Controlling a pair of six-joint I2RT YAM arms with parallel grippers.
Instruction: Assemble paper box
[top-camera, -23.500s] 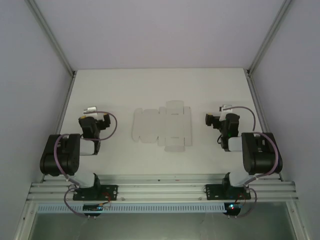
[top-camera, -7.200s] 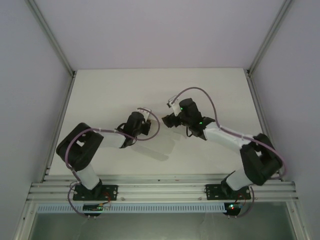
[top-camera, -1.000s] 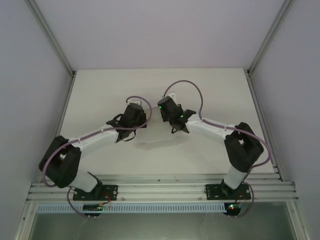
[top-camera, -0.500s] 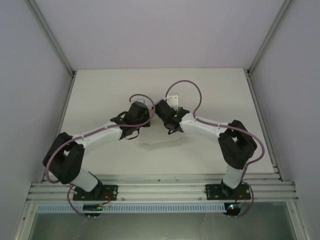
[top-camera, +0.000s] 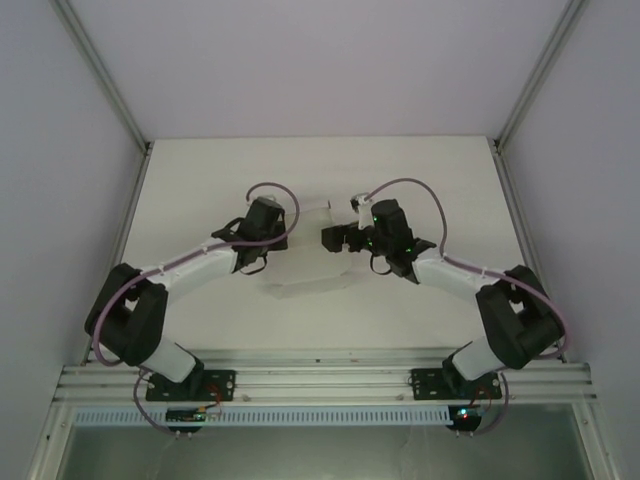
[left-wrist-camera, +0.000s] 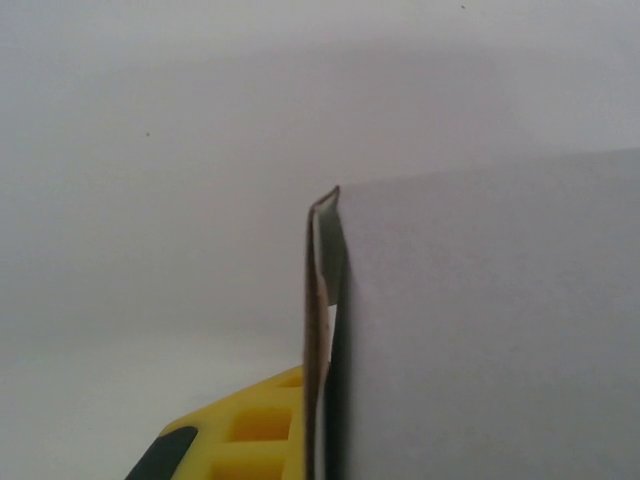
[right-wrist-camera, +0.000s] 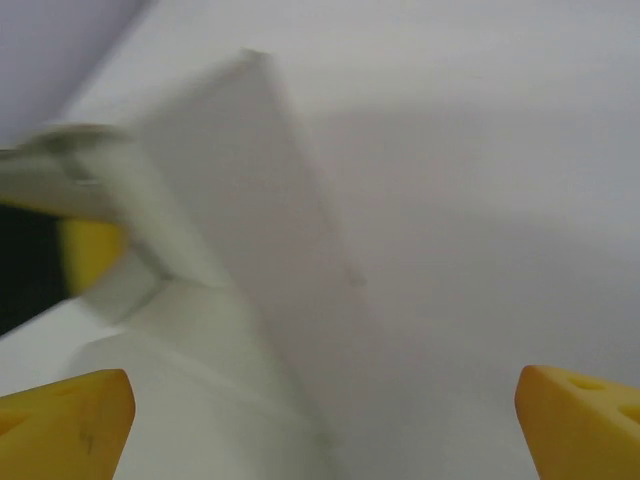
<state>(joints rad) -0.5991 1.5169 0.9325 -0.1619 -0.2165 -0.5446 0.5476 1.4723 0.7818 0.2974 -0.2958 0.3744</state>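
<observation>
- White table (top-camera: 200, 180) inside a pale-walled enclosure, with aluminium rails along its near edge; both arms reach from that edge toward the middle of the surface.
- We see the left gripper (top-camera: 288, 216) left of centre, clamped on the paper box (left-wrist-camera: 480, 320).
- From the left wrist, the card meets us edge-on: a thin folded seam rises straight up from between the jaws, and one broad white panel spreads off to the right.
- One yellow finger (left-wrist-camera: 250, 430) of that gripper presses against the left face of the seam; the other is hidden behind the panel.
- We find the right gripper (top-camera: 332, 238) just right of centre, facing the left one, its jaws spread wide and grasping nothing.
- From the right wrist, its two yellow fingertips (right-wrist-camera: 70, 415) sit at the lower corners, well apart, and the card stands ahead of them as a tilted white panel, not touched by them.
- At the left of that view a blurred yellow finger of the left gripper pinches the card's edge.
- We cannot tell how far the folding has gone.
</observation>
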